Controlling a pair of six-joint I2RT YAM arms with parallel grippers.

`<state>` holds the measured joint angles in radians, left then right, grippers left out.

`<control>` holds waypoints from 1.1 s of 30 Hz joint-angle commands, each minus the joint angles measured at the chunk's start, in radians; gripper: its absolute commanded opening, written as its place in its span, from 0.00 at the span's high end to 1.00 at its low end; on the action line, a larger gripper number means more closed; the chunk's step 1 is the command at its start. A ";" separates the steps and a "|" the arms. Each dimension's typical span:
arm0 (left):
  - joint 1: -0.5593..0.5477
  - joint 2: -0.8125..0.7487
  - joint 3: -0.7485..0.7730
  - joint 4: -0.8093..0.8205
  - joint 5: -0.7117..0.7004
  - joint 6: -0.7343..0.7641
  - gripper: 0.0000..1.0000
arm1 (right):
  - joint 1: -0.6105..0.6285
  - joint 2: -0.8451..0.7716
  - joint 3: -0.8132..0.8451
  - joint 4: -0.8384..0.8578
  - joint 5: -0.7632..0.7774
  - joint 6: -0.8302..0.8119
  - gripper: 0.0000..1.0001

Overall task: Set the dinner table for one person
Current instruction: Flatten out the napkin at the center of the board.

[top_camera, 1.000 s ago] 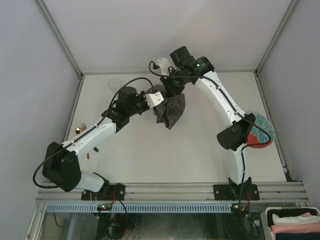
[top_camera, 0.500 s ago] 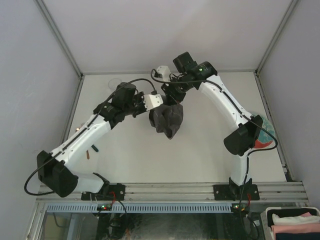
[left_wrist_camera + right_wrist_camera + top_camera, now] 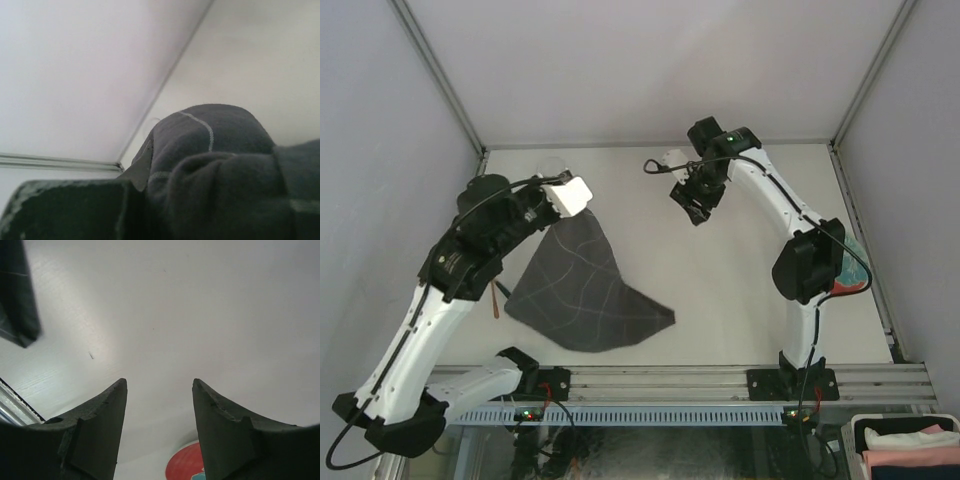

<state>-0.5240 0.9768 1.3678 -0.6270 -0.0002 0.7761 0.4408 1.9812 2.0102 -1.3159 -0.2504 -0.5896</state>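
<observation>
The dinner table (image 3: 740, 280) is seen from above as a plain off-white tabletop filling the middle of the view, with grey metal rails along its edges and both arm bases bolted at its near edge. The left gripper (image 3: 567, 208) is raised over the left half of the table and is clamped tight on one corner of a dark grey checked cloth (image 3: 585, 290). From that corner the cloth fans out downward and is spread wide over the near left part of the tabletop; in the left wrist view its bunched folds (image 3: 210, 150) are seen pressed between the dark fingers (image 3: 65, 210). The right gripper (image 3: 692, 205) is held over the far middle of the table, well apart from the cloth. Its jaws are parted and nothing is held between them, bare tabletop (image 3: 200, 300) and part of the red plate being seen in the gap of the gripper (image 3: 159, 385). A red plate (image 3: 840, 285) is partly hidden behind the right arm at the table's right edge. A small clear round thing (image 3: 552, 165) is set near the far left corner.
</observation>
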 commanded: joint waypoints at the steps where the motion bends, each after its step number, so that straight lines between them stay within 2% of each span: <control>1: 0.005 0.047 -0.049 -0.002 -0.005 -0.006 1.00 | 0.041 -0.046 0.065 0.001 0.008 -0.028 0.45; 7: 0.006 0.107 0.078 -0.016 0.019 0.049 1.00 | 0.026 -0.078 0.166 -0.100 -0.089 -0.022 0.44; 11: 0.030 0.133 0.073 0.010 0.001 0.081 1.00 | 0.032 -0.115 0.195 -0.163 -0.204 -0.029 0.44; 21: 0.121 0.181 0.038 0.099 -0.085 0.052 1.00 | 0.112 -0.256 -0.044 -0.114 -0.333 -0.120 0.45; 29: 0.135 0.273 0.059 0.119 -0.123 0.016 1.00 | 0.180 -0.278 -0.275 0.292 -0.384 -0.138 0.43; 33: 0.136 0.286 0.105 0.083 -0.100 -0.057 1.00 | 0.198 -0.193 -0.266 0.472 -0.445 -0.045 0.43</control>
<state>-0.3946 1.2663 1.3972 -0.5629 -0.1028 0.8021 0.6239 1.7401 1.7245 -1.1328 -0.6014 -0.6975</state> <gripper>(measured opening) 0.014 0.568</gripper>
